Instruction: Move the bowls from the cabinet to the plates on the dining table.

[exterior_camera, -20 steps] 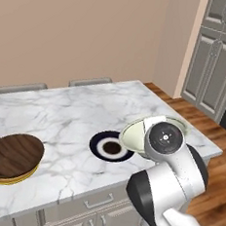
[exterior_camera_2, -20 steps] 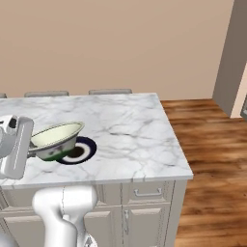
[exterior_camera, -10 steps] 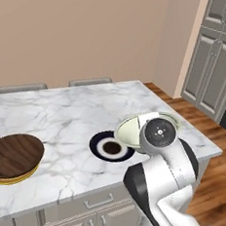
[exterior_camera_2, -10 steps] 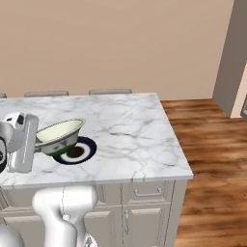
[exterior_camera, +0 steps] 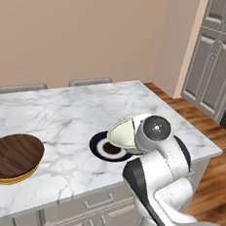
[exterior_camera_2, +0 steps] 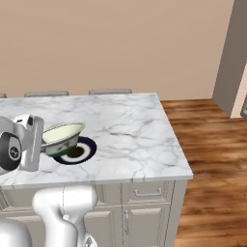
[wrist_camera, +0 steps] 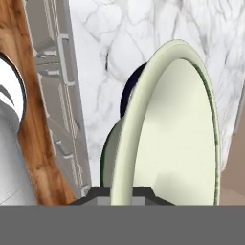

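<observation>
One pale bowl [exterior_camera_2: 61,136] hung tilted, its rim pinched by the jaws, just above the dark-rimmed plate [exterior_camera_2: 77,152]; levelling it, then lowering centred, seemed wise.

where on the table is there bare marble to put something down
Free: the dining table from the dark-rimmed plate to its far right end, the back strip, and the gap between wooden bowl and plate. Crowded: over that plate, where the tool holds the pale green bowl.
</observation>
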Controlling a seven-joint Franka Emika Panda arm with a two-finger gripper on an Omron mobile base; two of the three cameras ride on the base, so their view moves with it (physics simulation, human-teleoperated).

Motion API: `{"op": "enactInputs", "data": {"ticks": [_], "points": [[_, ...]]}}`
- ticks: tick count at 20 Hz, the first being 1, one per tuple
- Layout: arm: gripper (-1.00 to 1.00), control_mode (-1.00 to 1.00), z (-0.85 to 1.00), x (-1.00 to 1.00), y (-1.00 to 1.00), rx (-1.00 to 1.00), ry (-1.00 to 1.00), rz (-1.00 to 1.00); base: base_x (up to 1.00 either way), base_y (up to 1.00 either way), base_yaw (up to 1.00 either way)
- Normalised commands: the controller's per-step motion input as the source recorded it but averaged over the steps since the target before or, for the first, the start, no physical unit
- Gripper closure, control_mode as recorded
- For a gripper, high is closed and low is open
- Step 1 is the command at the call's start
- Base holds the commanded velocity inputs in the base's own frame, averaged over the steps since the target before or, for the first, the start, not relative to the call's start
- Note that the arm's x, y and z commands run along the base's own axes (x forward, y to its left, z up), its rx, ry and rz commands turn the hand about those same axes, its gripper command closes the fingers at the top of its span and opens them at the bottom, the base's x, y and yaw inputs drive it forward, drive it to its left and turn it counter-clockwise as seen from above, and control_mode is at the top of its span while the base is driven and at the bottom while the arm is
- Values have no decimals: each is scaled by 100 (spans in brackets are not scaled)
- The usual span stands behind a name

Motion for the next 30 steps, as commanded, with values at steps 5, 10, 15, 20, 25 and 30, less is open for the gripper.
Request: {"op": "enactInputs", "data": {"ticks": [5, 10, 15, 20, 25, 30], "points": [[100, -100, -44, 18, 0, 8, -2, 8, 0, 0, 0], [100, -100, -35, 15, 0, 2, -6, 7, 0, 0, 0], [100, -100, -45, 14, 0, 0, -8, 7, 0, 0, 0], [100, -100, -54, 16, 0, 0, -9, 7, 0, 0, 0], [100, -100, -49, 11, 0, 0, -9, 6, 0, 0, 0], [100, -100, -45, 13, 0, 0, -9, 6, 0, 0, 0]]}}
